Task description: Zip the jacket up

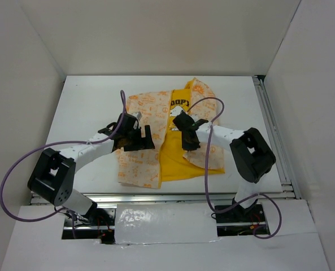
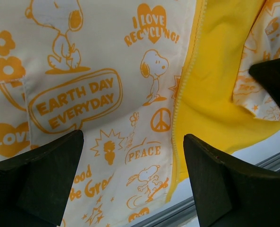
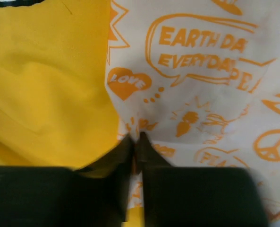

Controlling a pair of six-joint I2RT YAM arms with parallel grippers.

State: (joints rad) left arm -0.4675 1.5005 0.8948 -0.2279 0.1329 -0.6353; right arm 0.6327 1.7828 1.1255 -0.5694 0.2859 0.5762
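While the jacket (image 1: 136, 166) lies spread open on the white worktop (image 1: 82, 113), about midway across it and reaching toward the near edge, its two printed front panels sit apart, with the yellow lining (image 1: 173, 158) bare between them. The left hand (image 1: 140, 141) hovers over the panel on the left side. In its wrist view the left hand (image 2: 132, 142) is wide open, and its two dark fingers (image 2: 45, 175) frame the cream cloth and grip nothing. Between them runs the inner edge of that panel, where the zipper strip (image 2: 189, 66) follows the border with the lining (image 2: 220, 71). The strip is unjoined along its whole visible length. The right hand (image 1: 187, 138) is down on the other panel, near the lining. In its own wrist view the right hand (image 3: 136, 142) is closed, its fingers (image 3: 196, 189) pressed together on a small pinch of printed cloth right at the border between the cream panel and the yellow. The fabric puckers at the tips. Whether the pinch takes in the zipper itself cannot be told.
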